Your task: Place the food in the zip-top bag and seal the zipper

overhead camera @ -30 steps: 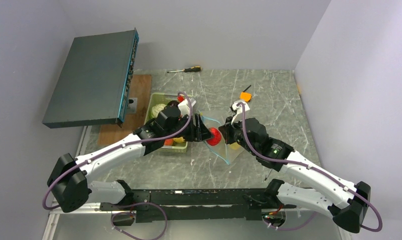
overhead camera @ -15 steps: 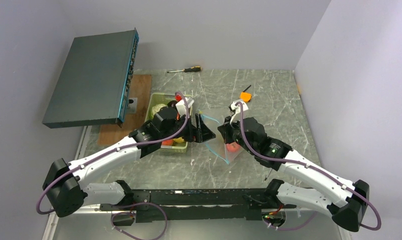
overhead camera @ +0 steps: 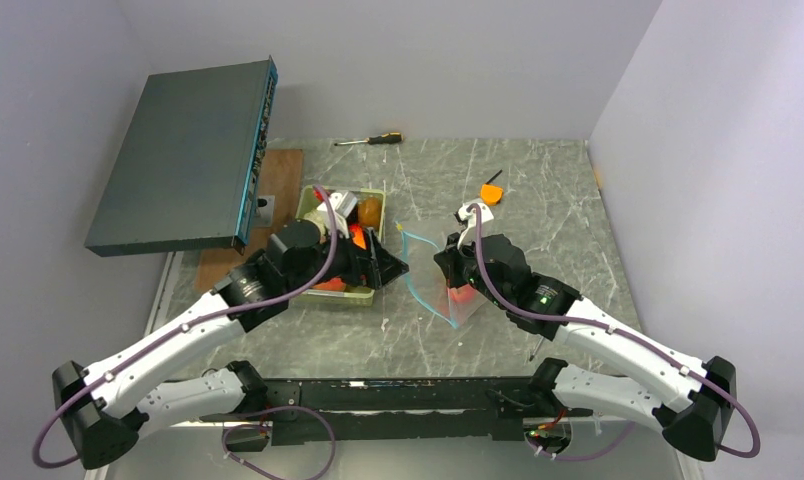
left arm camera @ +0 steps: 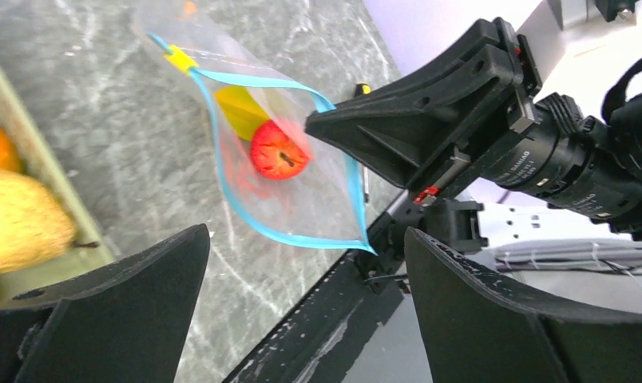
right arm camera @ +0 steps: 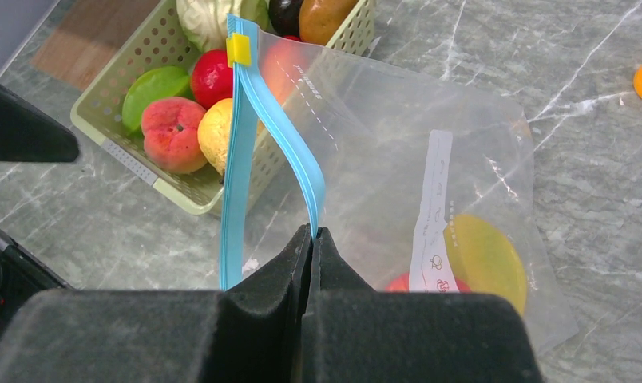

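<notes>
The clear zip-top bag (overhead camera: 433, 285) lies right of the tray, its mouth open. My right gripper (right arm camera: 312, 233) is shut on one lip of the teal zipper (right arm camera: 242, 120) and holds it up; it also shows in the top view (overhead camera: 446, 262). A red fruit (left arm camera: 279, 149) and a yellow fruit (left arm camera: 242, 110) lie inside the bag. My left gripper (left arm camera: 306, 239) is open and empty, just left of the bag mouth at the tray's right edge (overhead camera: 390, 268). More food, such as a peach (right arm camera: 172, 132), a green fruit (right arm camera: 154, 84) and a red fruit (right arm camera: 212, 76), lies in the tray.
The pale green tray (overhead camera: 343, 188) sits under my left arm. A screwdriver (overhead camera: 370, 139) lies at the back, a small orange tool (overhead camera: 491, 190) behind the bag. A dark flat box (overhead camera: 183, 155) overhangs the left side above a wooden board (overhead camera: 283, 165).
The red fruit that my left gripper held at the bag mouth now lies inside the bag. My left gripper has opened and drawn back left towards the tray. The right gripper stayed put.
</notes>
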Robot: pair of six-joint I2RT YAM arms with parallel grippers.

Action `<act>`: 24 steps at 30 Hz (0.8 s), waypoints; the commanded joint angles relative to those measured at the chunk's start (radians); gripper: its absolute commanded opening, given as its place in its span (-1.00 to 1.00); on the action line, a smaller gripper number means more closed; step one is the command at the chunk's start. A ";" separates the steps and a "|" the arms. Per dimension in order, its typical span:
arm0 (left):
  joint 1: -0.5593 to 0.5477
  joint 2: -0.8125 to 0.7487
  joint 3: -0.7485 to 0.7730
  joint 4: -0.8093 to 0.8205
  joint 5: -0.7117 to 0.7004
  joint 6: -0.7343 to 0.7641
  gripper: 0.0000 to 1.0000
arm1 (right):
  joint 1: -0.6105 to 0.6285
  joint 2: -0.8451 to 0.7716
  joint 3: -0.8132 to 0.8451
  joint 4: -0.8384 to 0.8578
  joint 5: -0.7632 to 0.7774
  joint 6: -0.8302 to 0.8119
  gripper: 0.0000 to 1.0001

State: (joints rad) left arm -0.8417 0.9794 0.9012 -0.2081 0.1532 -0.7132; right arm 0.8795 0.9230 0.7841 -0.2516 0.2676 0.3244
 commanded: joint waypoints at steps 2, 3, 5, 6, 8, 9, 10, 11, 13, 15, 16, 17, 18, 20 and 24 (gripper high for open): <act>-0.004 -0.063 0.074 -0.231 -0.212 0.054 0.99 | 0.001 0.000 0.017 0.040 0.000 -0.002 -1.00; -0.004 -0.069 0.076 -0.269 -0.254 0.042 0.99 | 0.000 0.000 0.018 0.039 -0.003 0.000 -1.00; -0.004 -0.073 0.077 -0.338 -0.334 0.006 0.99 | 0.001 -0.001 0.017 0.039 -0.001 -0.001 -1.00; -0.004 -0.071 0.076 -0.368 -0.367 -0.020 0.99 | 0.002 -0.002 0.017 0.038 0.001 0.000 -1.00; -0.003 -0.065 0.076 -0.422 -0.445 -0.093 0.99 | 0.001 -0.002 0.019 0.035 0.004 0.001 -1.00; -0.003 -0.062 0.073 -0.442 -0.472 -0.137 0.99 | 0.001 -0.001 0.021 0.032 0.004 0.002 -1.00; -0.002 -0.058 0.069 -0.457 -0.491 -0.180 0.99 | 0.002 -0.002 0.023 0.030 0.003 0.002 -1.00; -0.002 -0.053 0.061 -0.458 -0.500 -0.214 0.99 | 0.001 -0.005 0.021 0.029 0.002 0.001 -1.00; -0.002 -0.039 0.038 -0.432 -0.502 -0.277 0.99 | 0.000 -0.006 0.021 0.028 0.006 0.001 -1.00; -0.002 -0.007 0.022 -0.418 -0.510 -0.349 0.99 | 0.002 -0.007 0.020 0.028 0.006 0.002 -1.00; -0.002 0.019 0.025 -0.433 -0.520 -0.391 0.99 | 0.001 -0.006 0.022 0.028 0.004 0.002 -1.00; -0.002 0.050 0.035 -0.445 -0.529 -0.433 0.99 | 0.002 -0.005 0.021 0.026 0.001 0.002 -1.00; 0.000 0.081 0.051 -0.473 -0.536 -0.463 0.99 | 0.002 -0.005 0.021 0.026 0.001 0.003 -1.00; 0.004 0.144 0.089 -0.521 -0.551 -0.525 0.99 | 0.000 -0.004 0.021 0.027 0.003 0.004 -1.00; 0.027 0.212 0.084 -0.501 -0.537 -0.641 0.99 | 0.001 -0.007 0.020 0.025 0.006 0.004 -1.00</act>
State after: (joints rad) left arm -0.8356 1.1584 0.9562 -0.6941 -0.3561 -1.1782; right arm 0.8795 0.9230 0.7841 -0.2523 0.2676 0.3248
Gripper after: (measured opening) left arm 0.996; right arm 0.009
